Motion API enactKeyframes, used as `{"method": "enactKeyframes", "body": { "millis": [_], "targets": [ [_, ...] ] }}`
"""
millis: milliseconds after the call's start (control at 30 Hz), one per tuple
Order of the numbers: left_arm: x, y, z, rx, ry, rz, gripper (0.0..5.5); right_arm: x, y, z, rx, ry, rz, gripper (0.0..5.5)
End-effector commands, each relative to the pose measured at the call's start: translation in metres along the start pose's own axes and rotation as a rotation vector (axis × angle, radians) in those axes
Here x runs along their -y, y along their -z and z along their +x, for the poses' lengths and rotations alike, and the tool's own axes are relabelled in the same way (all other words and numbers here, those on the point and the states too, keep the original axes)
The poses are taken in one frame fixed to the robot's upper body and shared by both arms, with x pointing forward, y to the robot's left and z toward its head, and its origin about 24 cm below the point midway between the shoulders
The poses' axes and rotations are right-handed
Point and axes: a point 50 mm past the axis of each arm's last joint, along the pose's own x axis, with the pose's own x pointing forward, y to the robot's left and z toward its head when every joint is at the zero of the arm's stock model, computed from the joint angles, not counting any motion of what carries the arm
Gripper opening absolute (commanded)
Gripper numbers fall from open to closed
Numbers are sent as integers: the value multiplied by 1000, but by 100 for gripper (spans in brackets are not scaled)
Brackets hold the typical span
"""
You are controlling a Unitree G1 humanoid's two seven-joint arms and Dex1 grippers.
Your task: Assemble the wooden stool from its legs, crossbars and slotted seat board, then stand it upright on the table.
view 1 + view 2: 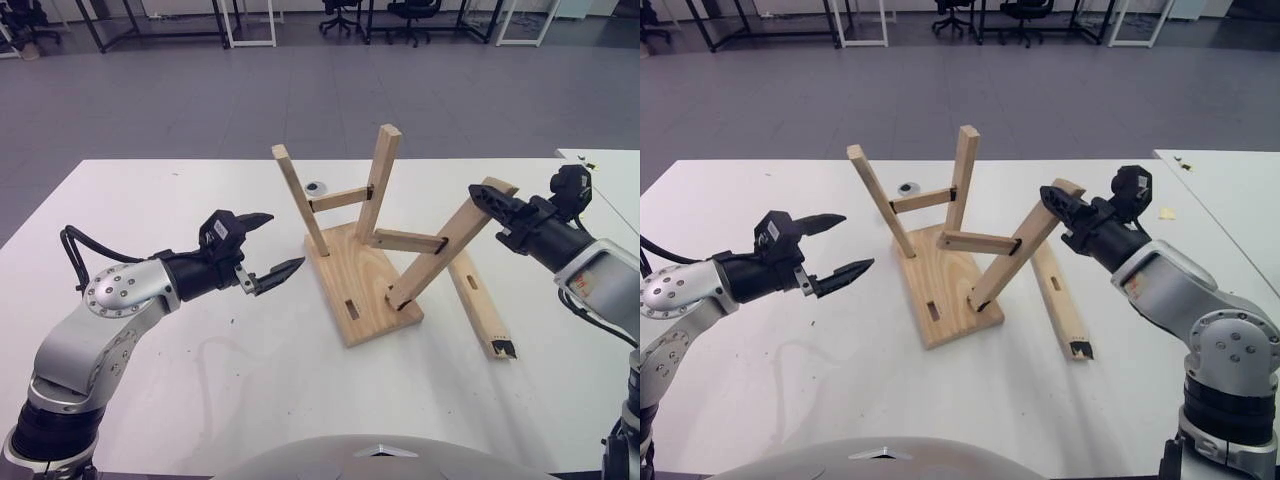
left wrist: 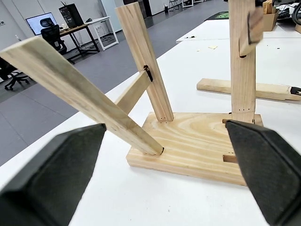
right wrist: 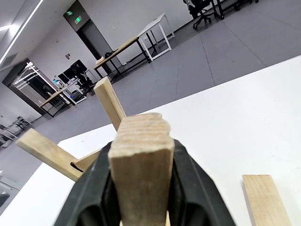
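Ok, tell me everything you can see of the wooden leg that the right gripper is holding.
The leg is a pale, square-section bar of bare light wood. It leans steeply, its top toward the robot's right, where the right gripper is shut on its upper end. Its lower end meets the seat board at the near right corner; whether it sits in a slot is unclear. A short crossbar sticks out from its middle, its other end free.

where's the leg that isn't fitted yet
In the eye views, the loose leg lies flat on the table on the robot's right, beside the seat board, near the leaning leg that the right gripper holds.
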Motion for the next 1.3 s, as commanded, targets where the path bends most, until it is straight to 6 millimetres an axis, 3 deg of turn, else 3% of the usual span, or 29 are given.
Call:
{"method": "enactKeyframes", "body": {
  "millis": [33,167,567,933,1133,1300],
  "targets": [
    [-3,-1,2,-2,-28,1,469,4,15,0,-24,11,-101,104],
    [-3,-2,4,-2,-25,0,469,5,22,1,3,-3,-118,104],
    [3,4,9,-11,-11,-17,469,3,6,3,100,-44,-90,104],
    [6,6,11,-11,-4,-15,469,-5,57,-4,55,11,-159,104],
    [10,7,13,-20,6,-11,469,3,92,-12,-120,54,-293,104],
    [12,8,14,-29,7,-5,469,9,100,-9,-191,128,-255,104]
  ]
}}
